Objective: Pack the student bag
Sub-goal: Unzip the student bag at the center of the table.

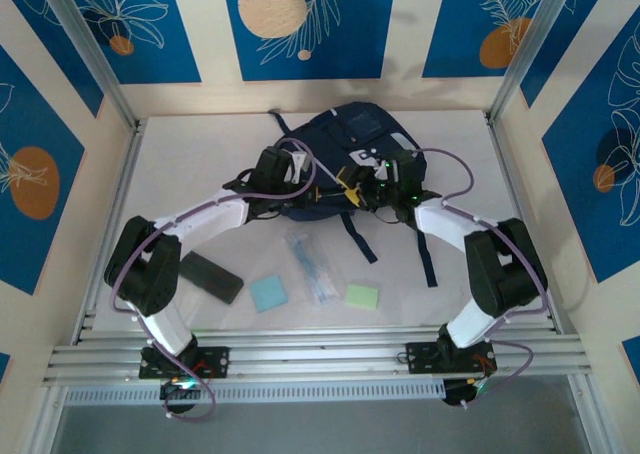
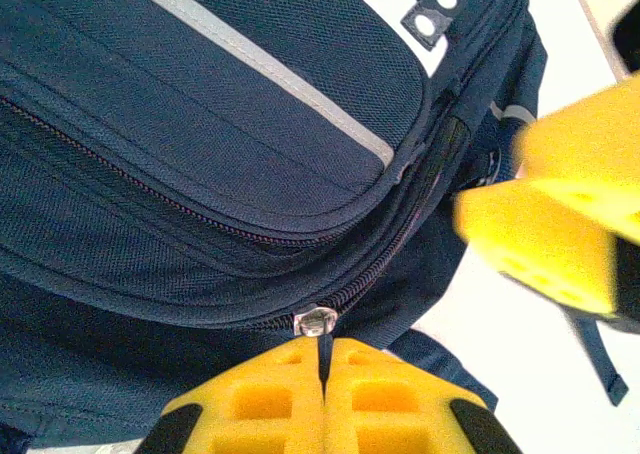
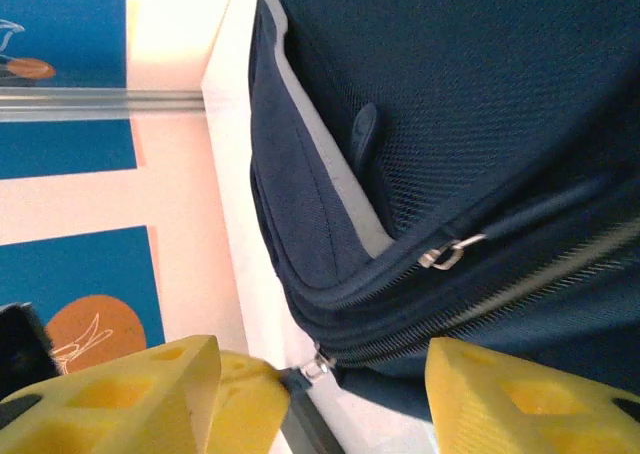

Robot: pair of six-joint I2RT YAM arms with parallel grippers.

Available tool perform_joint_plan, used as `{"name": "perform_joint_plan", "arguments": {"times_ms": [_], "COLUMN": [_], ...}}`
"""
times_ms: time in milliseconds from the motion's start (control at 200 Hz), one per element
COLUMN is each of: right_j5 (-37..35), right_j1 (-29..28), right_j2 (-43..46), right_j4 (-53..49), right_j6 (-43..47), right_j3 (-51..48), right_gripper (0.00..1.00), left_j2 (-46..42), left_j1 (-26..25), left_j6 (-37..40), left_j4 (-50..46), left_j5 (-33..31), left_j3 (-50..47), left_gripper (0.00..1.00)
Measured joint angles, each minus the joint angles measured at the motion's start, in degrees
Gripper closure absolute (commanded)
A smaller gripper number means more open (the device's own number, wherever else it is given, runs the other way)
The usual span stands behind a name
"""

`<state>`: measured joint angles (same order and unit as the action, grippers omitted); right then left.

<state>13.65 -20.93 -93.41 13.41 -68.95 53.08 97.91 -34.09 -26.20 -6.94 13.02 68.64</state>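
The left gripper (image 2: 322,379) on the zip pull (image 2: 323,359), the student bag (image 1: 345,139) at the far middle of the table (image 1: 180,164).
Its fingers were pinched tight on the dark pull. The right gripper (image 3: 320,366) gaped wide at the same seam, holding nothing. The bag looked soft and limp, likely to bunch when tugged, so the pull seemed the surest hold.

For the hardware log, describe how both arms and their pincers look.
The left arm and right arm each have white links, bulky black joints and a looping purple cable. The left pincer and right pincer have yellow fingers with square recesses.
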Motion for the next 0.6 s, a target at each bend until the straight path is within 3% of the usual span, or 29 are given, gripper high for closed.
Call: {"name": "perform_joint_plan", "arguments": {"times_ms": [395, 475, 530, 600], "right_j5": [1.40, 1.44, 1.29, 1.20], "right_j1": [-2.32, -2.32, -2.32, -2.32], "right_j2": [-9.33, -10.84, -11.89, -12.94], "right_j4": [4.59, 5.53, 5.62, 5.86], "right_j6": [-6.73, -8.04, -9.14, -9.70], "right_j3": [2.32, 2.51, 2.80, 2.91], "right_gripper": [0.45, 0.54, 0.73, 0.89], "left_j2": [-0.07, -0.07, -0.07, -0.07], "left_j1": [-0.55, -0.55, -0.55, -0.52], "left_j6": [-0.39, -0.44, -0.39, -0.07], "left_j4": [-0.79, 0.09, 0.72, 1.38], "left_j5": [-1.75, -2.05, -2.36, -3.08], "left_j3": [-0.87, -2.08, -2.99, -3.91], "left_gripper": [1.00, 1.00, 1.00, 1.00]}}
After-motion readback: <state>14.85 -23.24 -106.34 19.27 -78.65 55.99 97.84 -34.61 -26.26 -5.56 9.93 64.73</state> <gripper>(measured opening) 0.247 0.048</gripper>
